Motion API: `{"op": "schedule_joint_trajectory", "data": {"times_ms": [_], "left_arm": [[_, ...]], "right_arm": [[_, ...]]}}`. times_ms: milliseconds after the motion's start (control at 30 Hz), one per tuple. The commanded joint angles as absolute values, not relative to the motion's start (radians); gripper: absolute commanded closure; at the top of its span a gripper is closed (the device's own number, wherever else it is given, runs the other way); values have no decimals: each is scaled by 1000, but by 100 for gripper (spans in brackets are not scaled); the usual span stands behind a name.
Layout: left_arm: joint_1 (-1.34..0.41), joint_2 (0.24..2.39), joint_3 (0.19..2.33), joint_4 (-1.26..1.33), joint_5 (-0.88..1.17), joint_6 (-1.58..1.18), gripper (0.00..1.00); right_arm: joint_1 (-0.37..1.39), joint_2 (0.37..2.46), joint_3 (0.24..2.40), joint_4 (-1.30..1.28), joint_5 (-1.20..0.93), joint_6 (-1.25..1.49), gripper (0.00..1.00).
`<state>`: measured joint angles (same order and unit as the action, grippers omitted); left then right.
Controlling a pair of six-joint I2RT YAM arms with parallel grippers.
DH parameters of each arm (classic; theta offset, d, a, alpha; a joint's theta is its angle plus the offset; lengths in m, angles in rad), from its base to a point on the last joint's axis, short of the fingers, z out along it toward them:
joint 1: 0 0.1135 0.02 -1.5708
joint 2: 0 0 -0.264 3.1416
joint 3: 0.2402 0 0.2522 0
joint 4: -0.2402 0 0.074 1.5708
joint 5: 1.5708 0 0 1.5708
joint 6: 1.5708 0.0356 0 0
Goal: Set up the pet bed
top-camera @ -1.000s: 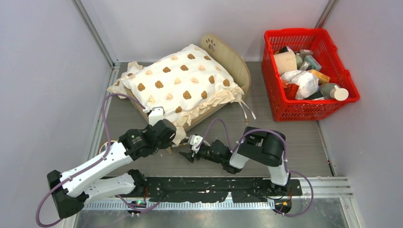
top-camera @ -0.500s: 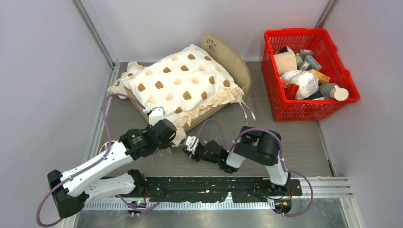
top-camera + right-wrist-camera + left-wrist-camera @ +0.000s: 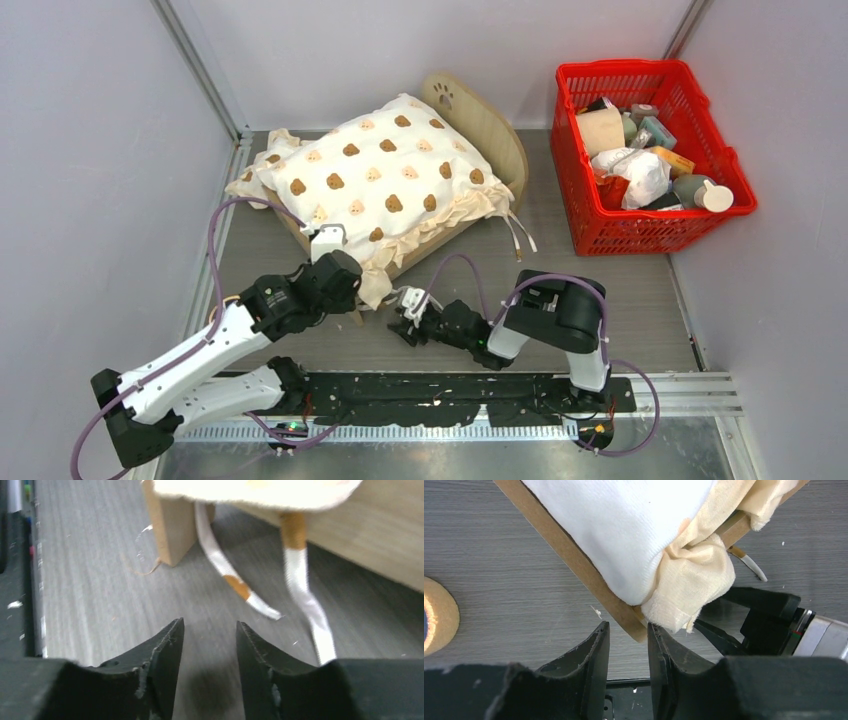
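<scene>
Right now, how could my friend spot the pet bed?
Start at the red basket on the far right. Left of it sits the pet bed, a light-wood frame under a bear-print cushion. Only it has an arched headboard with a paw-print cutout.

grey wood-grain table — plain pale walls on three sides, even light
</scene>
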<state>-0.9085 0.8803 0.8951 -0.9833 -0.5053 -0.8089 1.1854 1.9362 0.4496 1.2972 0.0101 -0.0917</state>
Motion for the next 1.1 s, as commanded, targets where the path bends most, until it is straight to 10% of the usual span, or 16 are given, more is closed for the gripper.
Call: {"op": "schedule_joint_trajectory", "data": {"times_ms": [0,467,600,767,1067], "left_arm": [[-895,871,919,-950,-524,-774,63],[-884,854,941,-942,-505,-735,61],[-884,830,961,-954,-510,-727,57],[-882,798,988,-964,-517,-697,53],[-884,612,802,-853,-341,-814,46]], "right_arm": [[1158,1924,533,1229,77,-131,46],[1053,1983,687,1008,-148,-147,35],[1052,1977,667,994,-223,-123,50],[1065,1915,612,1001,-220,-87,93],[1223,1639,493,891,-53,64,95]]}}
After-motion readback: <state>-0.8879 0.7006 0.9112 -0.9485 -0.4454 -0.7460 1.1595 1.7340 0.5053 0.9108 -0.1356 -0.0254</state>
